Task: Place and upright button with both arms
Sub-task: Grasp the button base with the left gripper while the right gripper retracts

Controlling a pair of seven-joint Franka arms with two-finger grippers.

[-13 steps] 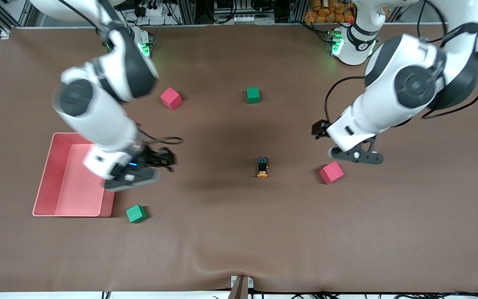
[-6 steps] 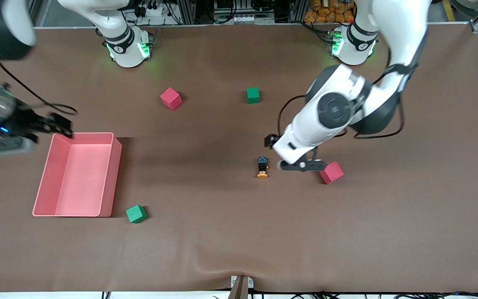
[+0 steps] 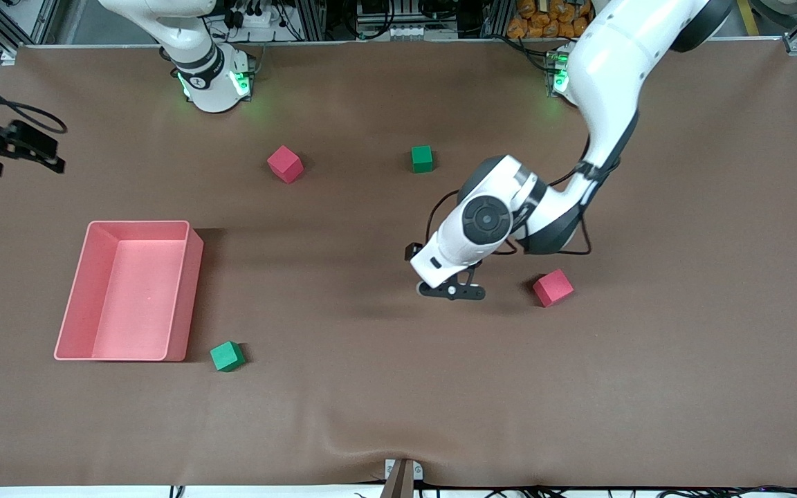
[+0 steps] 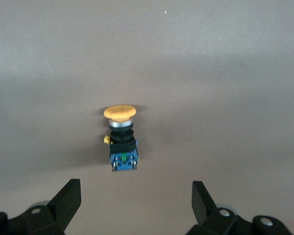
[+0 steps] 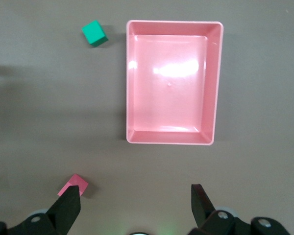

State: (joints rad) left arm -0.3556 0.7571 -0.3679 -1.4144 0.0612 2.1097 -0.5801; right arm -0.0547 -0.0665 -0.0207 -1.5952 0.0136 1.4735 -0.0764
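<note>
The button (image 4: 121, 142) lies on its side on the brown mat, its orange cap (image 4: 120, 112) pointing away from my left gripper's fingers. In the front view my left arm's hand hides it. My left gripper (image 4: 134, 201) is open and empty, low over the mat with the button just ahead of its fingertips; it also shows in the front view (image 3: 452, 291) at the middle of the table. My right gripper (image 5: 134, 205) is open and empty, high over the right arm's end of the table (image 3: 11, 146), and waits there.
A pink tray (image 3: 194, 277) stands toward the right arm's end, with a green cube (image 3: 227, 356) beside its nearer corner. A red cube (image 3: 553, 287) lies close beside my left gripper. Another red cube (image 3: 285, 164) and a green cube (image 3: 422, 158) lie nearer the bases.
My left arm has swung from the left arm's end to the middle and come down over the button. My right arm has risen and drawn away past the tray to the table's end.
</note>
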